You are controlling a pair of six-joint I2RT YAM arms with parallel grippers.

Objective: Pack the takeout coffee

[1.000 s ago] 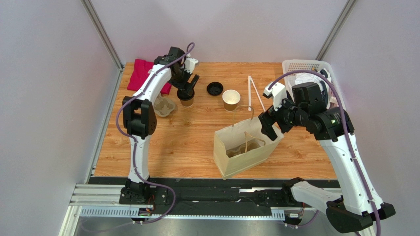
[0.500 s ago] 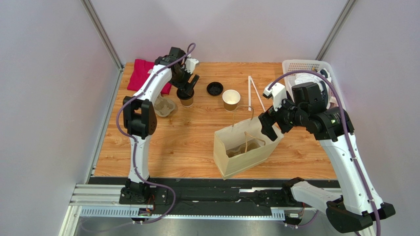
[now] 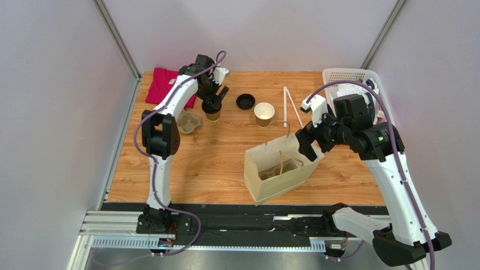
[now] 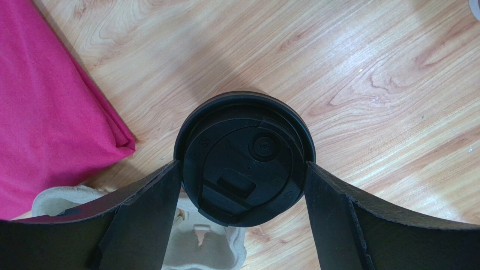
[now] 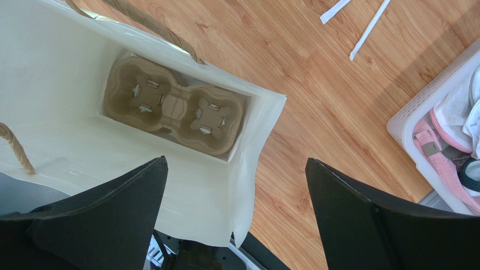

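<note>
While the right arm hangs over the paper bag (image 3: 280, 171), the left one is reaching to the far side of the table (image 3: 214, 163), toward eleven o'clock. The coffee cup (image 3: 213, 113) stands upright there on the wood with its black lid on. The left gripper (image 3: 216, 104) comes down over it from above. From the left wrist, its two fingers (image 4: 149, 211) sit at nine and three o'clock of the lid and look to be touching the rim on both sides, but it is still open and does not have hold of the cup yet.

At nine o'clock of the cup lies a cardboard cup holder (image 3: 187, 121), just beside it, and a pink cloth (image 3: 160, 84) lies beyond that at ten o'clock. At three o'clock of the cup come a loose black lid (image 3: 245, 101), then an open cup (image 3: 263, 113) with a white inside, then two white straws (image 3: 290, 107).

The bag stands open at about five o'clock of the table. The right gripper (image 3: 301, 147) is spread wide at the bag's two o'clock corner, one finger over the inside and one outside. A second cup holder (image 5: 174, 109) lies flat on the bag's floor. A white basket (image 3: 352, 76) of cloths sits at two o'clock.
</note>
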